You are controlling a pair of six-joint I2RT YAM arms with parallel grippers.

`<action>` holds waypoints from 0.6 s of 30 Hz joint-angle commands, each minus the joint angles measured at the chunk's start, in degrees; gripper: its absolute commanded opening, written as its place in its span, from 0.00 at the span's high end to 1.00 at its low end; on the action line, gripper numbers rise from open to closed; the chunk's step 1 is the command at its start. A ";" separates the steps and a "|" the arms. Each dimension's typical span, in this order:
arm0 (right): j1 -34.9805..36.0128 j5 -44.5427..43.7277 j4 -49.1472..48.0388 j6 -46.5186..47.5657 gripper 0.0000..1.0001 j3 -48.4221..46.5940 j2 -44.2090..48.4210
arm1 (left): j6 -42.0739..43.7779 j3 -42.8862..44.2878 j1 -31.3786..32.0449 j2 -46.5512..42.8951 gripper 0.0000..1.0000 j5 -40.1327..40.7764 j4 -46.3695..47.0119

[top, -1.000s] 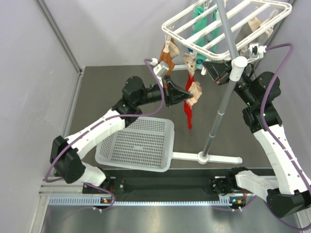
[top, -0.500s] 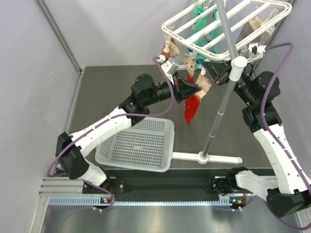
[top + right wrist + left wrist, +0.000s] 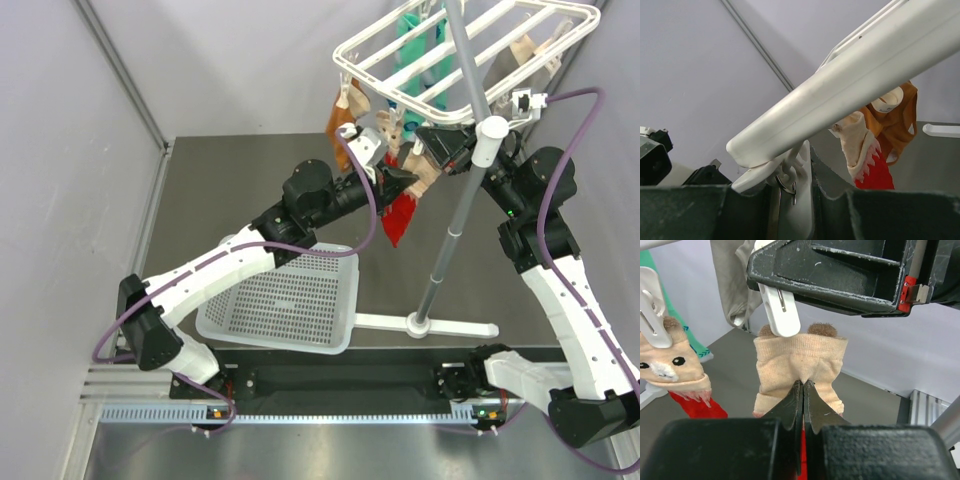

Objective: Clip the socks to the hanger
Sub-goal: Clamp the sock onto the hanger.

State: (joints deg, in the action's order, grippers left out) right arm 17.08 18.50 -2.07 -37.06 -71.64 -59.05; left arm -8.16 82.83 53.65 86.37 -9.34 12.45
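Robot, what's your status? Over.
Left end effector shut on red sock, tan end. Right end effector shut on white clip at sock's top edge. Second red sock already clipped alongside.

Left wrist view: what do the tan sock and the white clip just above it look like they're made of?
The sock looks like soft knitted fabric, matte, perhaps a cotton blend: fine vertical ribs show, and its two brown ears look fuzzy. The clip looks like smooth, slightly glossy moulded white plastic, with a thin wire spring that is probably metal.
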 commanded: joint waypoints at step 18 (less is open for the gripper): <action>0.41 0.31 1.89 0.14 1.00 -1.49 -0.19 | 2.80 2.34 1.20 -3.84 1.00 2.14 1.88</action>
State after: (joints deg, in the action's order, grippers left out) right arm 17.08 18.50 -2.04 -37.15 -71.64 -59.05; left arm -6.04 83.68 54.50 85.45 -6.81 11.94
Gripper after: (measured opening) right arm 0.180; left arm 0.012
